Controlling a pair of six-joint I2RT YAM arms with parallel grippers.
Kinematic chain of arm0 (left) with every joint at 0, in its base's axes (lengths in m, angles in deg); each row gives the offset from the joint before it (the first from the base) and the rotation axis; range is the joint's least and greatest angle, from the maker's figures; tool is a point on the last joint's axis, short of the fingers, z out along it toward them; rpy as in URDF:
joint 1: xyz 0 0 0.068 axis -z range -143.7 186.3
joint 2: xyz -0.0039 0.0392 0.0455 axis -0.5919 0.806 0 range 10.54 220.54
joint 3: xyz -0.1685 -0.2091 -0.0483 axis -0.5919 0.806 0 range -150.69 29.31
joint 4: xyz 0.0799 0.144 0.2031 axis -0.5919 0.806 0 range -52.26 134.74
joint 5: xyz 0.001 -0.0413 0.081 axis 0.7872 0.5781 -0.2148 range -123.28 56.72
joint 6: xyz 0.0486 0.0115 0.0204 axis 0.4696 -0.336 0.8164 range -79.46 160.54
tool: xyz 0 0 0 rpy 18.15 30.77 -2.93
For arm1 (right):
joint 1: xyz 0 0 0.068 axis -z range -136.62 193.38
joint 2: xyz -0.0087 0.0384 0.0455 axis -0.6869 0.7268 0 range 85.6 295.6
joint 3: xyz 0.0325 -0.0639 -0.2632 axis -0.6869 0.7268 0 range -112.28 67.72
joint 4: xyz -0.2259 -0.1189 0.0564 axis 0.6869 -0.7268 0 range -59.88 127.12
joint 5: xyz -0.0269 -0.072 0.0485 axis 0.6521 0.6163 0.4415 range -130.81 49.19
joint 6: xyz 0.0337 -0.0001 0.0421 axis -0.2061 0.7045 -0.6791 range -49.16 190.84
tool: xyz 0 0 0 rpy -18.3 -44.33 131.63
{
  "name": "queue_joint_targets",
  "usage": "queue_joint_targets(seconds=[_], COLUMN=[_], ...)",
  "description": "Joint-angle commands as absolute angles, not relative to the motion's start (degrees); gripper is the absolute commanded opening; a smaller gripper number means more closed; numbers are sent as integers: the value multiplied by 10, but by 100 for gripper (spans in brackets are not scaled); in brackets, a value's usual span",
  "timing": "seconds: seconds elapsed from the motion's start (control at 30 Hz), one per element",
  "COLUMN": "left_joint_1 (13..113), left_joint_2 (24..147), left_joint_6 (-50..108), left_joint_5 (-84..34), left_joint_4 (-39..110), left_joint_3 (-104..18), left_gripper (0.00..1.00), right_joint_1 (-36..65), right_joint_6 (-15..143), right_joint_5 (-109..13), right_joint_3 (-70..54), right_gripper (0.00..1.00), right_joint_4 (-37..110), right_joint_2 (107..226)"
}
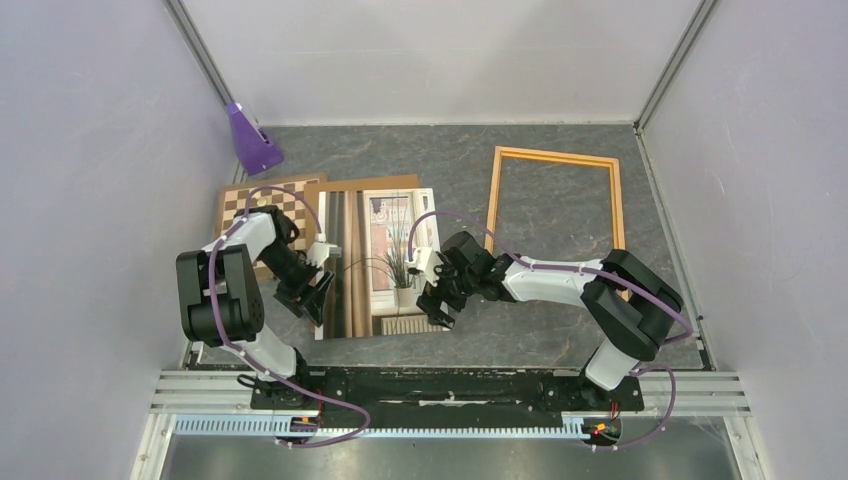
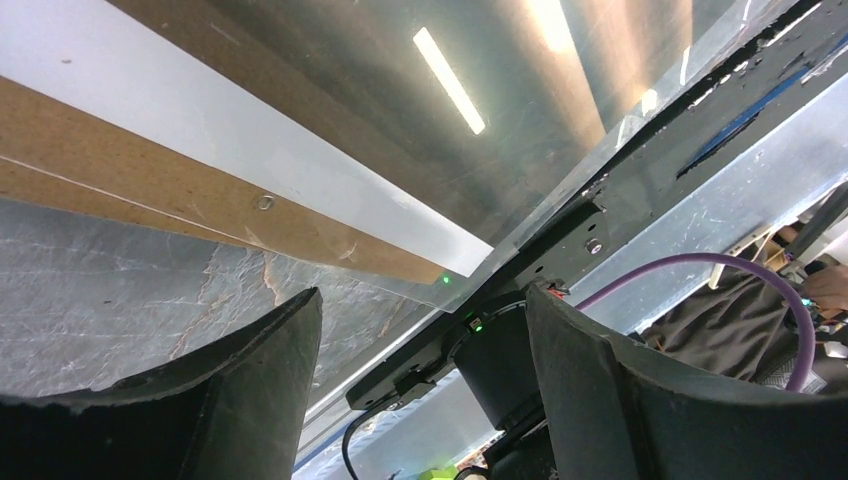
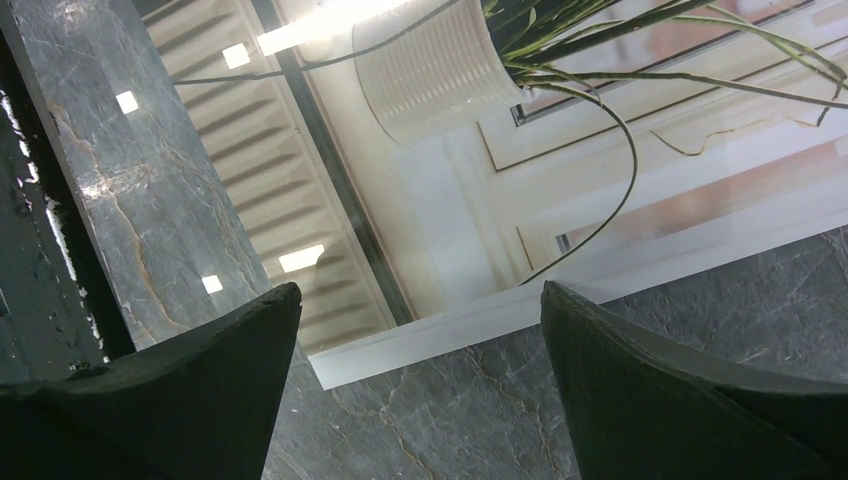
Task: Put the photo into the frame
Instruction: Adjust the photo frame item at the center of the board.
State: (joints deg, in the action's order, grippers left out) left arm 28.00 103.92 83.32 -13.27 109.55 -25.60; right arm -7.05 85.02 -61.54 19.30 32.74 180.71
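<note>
The photo (image 1: 380, 265), a glossy print of a spiky potted plant by a window, lies flat mid-table on a brown backing board (image 1: 365, 183). The frame (image 1: 556, 155), thin light-orange rails with bare table inside, lies at the back right. My left gripper (image 1: 315, 293) sits at the photo's left edge near its near corner, open, with nothing between its fingers (image 2: 250, 380). The left wrist view shows the photo (image 2: 400, 120) and the board (image 2: 200, 210) beyond the gripper (image 2: 420, 300). My right gripper (image 1: 437, 305) hovers open over the photo's near right corner (image 3: 330, 370), fingers (image 3: 620, 370) either side, touching nothing.
A brown-and-white chessboard (image 1: 255, 205) lies partly under the board at the left. A purple wedge-shaped object (image 1: 252, 140) stands in the back left corner. White walls enclose the grey stone-patterned table (image 1: 560, 330). The black base rail (image 1: 440, 385) runs along the near edge.
</note>
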Motion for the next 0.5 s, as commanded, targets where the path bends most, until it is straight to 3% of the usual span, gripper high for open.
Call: queue_joint_targets(seconds=[0.0,0.47], left_joint_1=[278,278], left_joint_2=[1029,998], left_joint_6=[843,858], left_joint_5=[-141,-131], left_joint_4=[1086,1109], left_joint_3=[-250,-244], left_gripper=[81,81], right_joint_1=[-74,-74], right_joint_6=[858,853], right_joint_5=[-624,-659], right_joint_3=[182,170], right_gripper=[93,93], right_joint_4=[347,352], right_joint_2=[1807,1815])
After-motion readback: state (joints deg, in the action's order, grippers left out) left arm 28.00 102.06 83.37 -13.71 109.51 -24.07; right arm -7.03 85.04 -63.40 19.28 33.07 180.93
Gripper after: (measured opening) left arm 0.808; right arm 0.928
